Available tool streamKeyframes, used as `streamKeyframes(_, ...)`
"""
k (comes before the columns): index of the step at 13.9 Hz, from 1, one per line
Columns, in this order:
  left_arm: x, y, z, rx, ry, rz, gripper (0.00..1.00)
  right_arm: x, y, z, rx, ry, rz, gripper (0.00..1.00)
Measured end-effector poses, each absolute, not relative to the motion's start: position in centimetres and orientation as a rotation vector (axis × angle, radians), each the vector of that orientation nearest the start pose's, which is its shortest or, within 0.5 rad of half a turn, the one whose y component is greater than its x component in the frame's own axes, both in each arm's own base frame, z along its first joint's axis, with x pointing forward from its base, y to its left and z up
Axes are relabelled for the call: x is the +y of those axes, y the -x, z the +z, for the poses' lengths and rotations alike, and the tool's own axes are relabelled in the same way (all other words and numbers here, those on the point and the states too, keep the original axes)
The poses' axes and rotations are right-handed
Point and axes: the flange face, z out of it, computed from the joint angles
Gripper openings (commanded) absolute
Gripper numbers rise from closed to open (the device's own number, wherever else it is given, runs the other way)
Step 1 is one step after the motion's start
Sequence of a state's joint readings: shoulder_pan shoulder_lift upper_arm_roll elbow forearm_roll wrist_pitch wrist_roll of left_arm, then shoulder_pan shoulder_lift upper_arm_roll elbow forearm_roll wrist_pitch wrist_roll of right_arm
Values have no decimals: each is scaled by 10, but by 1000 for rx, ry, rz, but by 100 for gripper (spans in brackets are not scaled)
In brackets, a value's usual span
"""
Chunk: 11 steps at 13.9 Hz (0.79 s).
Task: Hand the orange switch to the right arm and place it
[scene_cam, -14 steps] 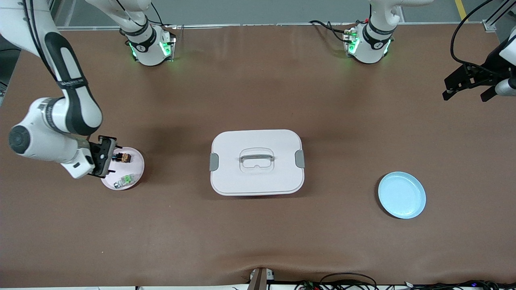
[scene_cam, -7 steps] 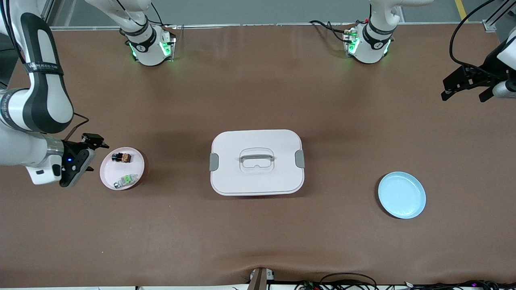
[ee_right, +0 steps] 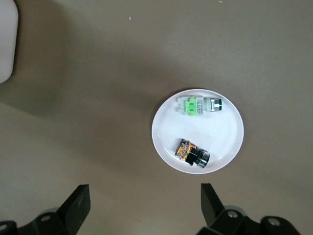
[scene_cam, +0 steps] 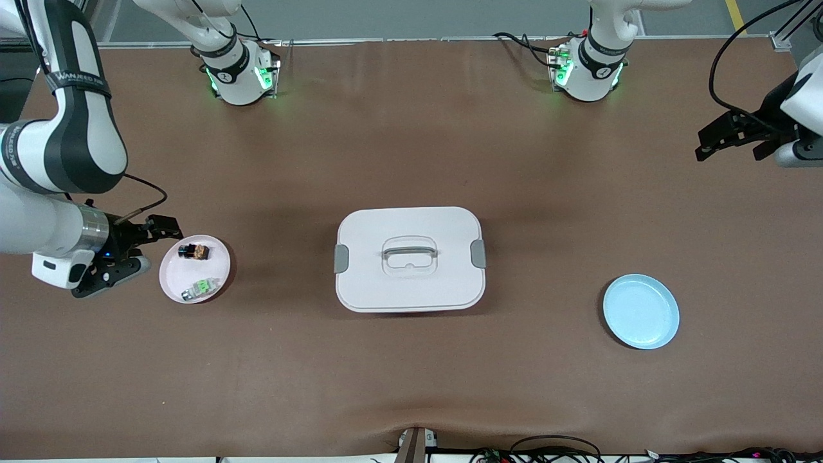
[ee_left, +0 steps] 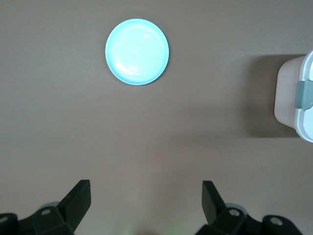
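Observation:
The orange switch point(scene_cam: 193, 251), black body with an orange end, lies on its side on a small pink plate point(scene_cam: 218, 267) toward the right arm's end of the table. The right wrist view shows the switch point(ee_right: 191, 152) on the plate point(ee_right: 215, 132). My right gripper point(scene_cam: 144, 247) is open and empty over bare table just beside the plate, at its edge toward the right arm's end; its own view shows it wide open point(ee_right: 144, 191). My left gripper point(scene_cam: 733, 145) is open and empty, waiting high over the left arm's end of the table point(ee_left: 145, 188).
A green-and-white part point(scene_cam: 200, 287) shares the pink plate, nearer the front camera than the switch point(ee_right: 198, 105). A white lidded box point(scene_cam: 409, 258) with a handle sits at the table's middle. A light blue plate point(scene_cam: 641, 311) lies toward the left arm's end point(ee_left: 137, 51).
My right gripper has drawn back from over the pink plate to just beside it and turned, still empty. My left gripper has shifted slightly. The switch has not moved.

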<state>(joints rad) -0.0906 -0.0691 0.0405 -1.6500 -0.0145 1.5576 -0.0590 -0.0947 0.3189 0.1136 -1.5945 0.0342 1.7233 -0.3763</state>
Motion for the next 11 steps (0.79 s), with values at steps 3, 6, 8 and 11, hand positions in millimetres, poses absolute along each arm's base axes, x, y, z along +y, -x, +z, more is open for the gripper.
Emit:
streamKeyframes(3,-28,-534,617,-14,3156,56,100,-10,-629,465,-390,3011,308,100)
streamKeyframes(6,-28,-534,619,-14,3156,49,100,-33,-626,508,-317,3019,331,100)
streamKeyframes(8,-27,-534,619,-15,3156,49,100,-46,-627,518,-287,3026,305,100)
streamKeyframes(11,-27,-534,620,-15,3156,49,100,-53,-629,536,-269,3039,244,100)
